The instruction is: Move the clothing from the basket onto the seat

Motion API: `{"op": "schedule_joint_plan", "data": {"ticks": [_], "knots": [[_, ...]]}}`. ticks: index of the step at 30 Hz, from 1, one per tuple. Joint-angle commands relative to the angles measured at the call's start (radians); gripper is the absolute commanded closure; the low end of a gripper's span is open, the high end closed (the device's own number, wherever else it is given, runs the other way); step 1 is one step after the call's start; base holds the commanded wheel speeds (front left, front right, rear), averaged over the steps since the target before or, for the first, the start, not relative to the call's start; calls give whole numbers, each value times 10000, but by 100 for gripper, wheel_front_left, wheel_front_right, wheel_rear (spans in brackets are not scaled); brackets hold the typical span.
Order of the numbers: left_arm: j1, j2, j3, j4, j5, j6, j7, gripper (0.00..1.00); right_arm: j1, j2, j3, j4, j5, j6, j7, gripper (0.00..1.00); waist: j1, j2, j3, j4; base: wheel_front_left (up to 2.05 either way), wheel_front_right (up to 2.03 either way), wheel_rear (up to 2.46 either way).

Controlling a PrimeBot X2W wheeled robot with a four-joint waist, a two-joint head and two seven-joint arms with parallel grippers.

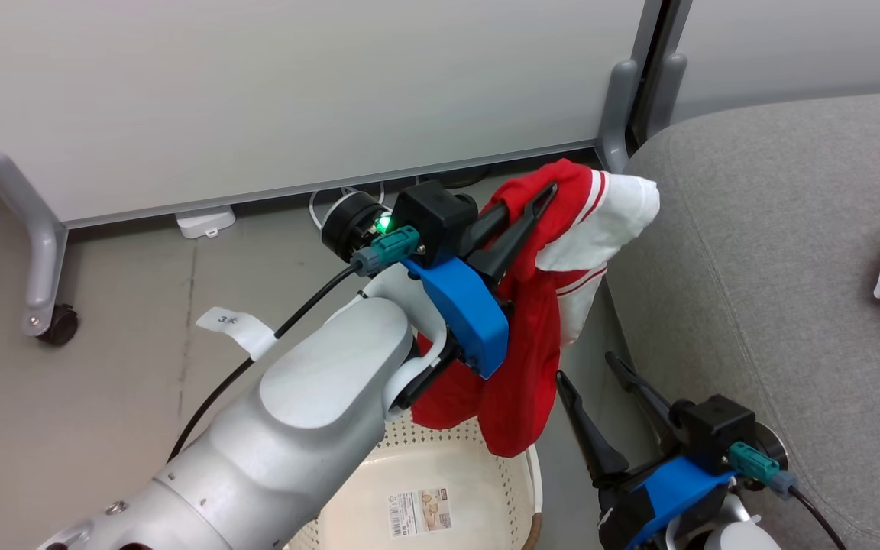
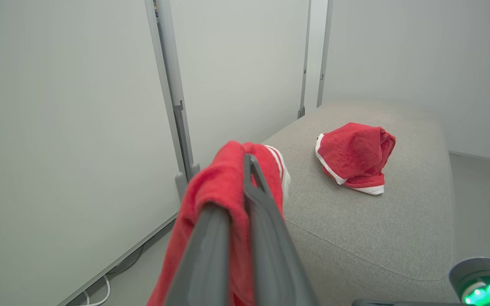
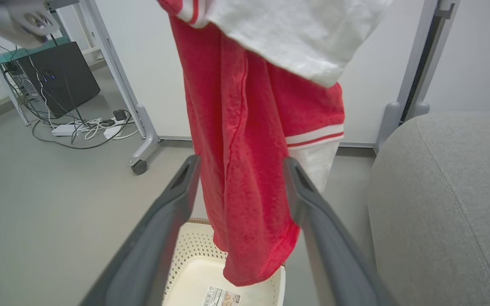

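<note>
Closest to me, at 6 o'clock in my head view, sits the small cream-white plastic basket with holes in its walls (image 1: 478, 458). The part of it I can see has nothing in it but a paper label (image 1: 418, 512). My left arm hides the rest.

At 5 o'clock my right gripper (image 1: 587, 370) is open and holds nothing.

A bit farther off, my left gripper (image 1: 543, 205) is closed tight on a soft red garment with white trim (image 1: 524, 359). It hangs down over the basket's edge.

I think I am in the carry step. Next I need to close my right gripper on the garment and then let go with my left, on the way to the big light grey fabric seat (image 1: 753, 267) at 3 o'clock.

Farther along the seat lies a second red garment with a white edge (image 2: 355, 157). Behind it all, at 12 o'clock, stands a pale grey panel on wheels (image 1: 295, 92).
</note>
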Motion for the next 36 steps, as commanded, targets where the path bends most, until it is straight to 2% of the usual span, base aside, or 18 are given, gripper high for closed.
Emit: {"op": "schedule_joint_plan", "data": {"ticks": [1, 19, 26, 36], "knots": [[-237, 16, -61, 56, -133, -12, -69, 100, 94, -8, 12, 15, 90, 5, 30, 0, 1, -1, -41, 5, 0, 0, 0], [-541, -107, -693, 422, -629, -10, -284, 100, -453, -8, 124, 183, 41, 5, 163, 0, 1, -1, -32, 141, 0, 0, 0], [-624, -178, -837, 529, -725, -12, -369, 100, -1421, -8, 394, 945, 208, 5, 326, 0, 1, -1, 16, 146, 0, 0, 0], [-698, -256, -1092, 576, -925, -10, -447, 100, -3181, -8, 1054, 3133, 543, 5, 131, 0, 1, -1, 34, 277, 0, 0, 0]]}}
